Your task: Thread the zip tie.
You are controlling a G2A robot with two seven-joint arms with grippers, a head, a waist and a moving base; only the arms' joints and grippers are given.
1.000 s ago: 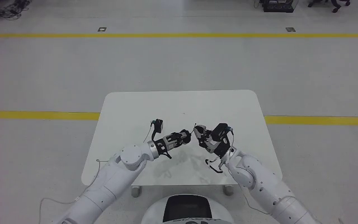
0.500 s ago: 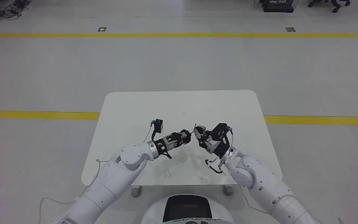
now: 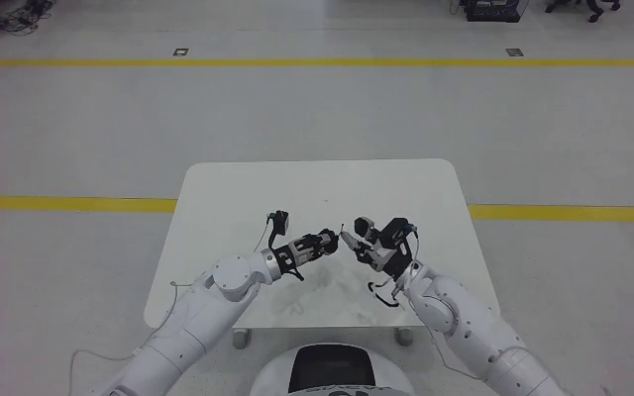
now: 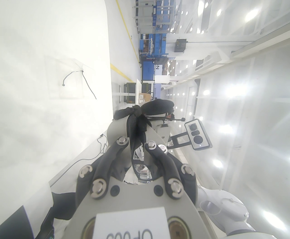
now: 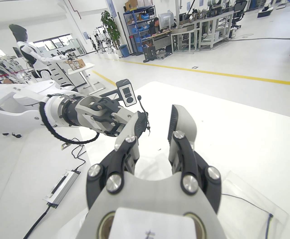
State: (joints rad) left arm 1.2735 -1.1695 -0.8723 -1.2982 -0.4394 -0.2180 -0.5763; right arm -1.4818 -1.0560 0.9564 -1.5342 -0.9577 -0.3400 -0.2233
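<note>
Barely we make out the thin black zip tie (image 5: 145,112), its middle hidden in the left gripper (image 5: 142,123) clamped on it, above the front half of the tabletop (image 3: 297,188); the right gripper (image 5: 156,116) gapes beside it. Yellow floor lines (image 3: 99,203) cross behind.

I am driving this from afar in what looks like a robotics lab on an open, factory-style floor. Yellow lines (image 3: 317,62) run across the pale floor, long workbenches (image 5: 199,29) carry monitors and gear, and blue shelving (image 5: 138,20) holds bins. Another humanoid robot (image 5: 27,52) stands at a small table (image 5: 80,66) (a potted plant (image 5: 111,22) grows near the shelving).
</note>
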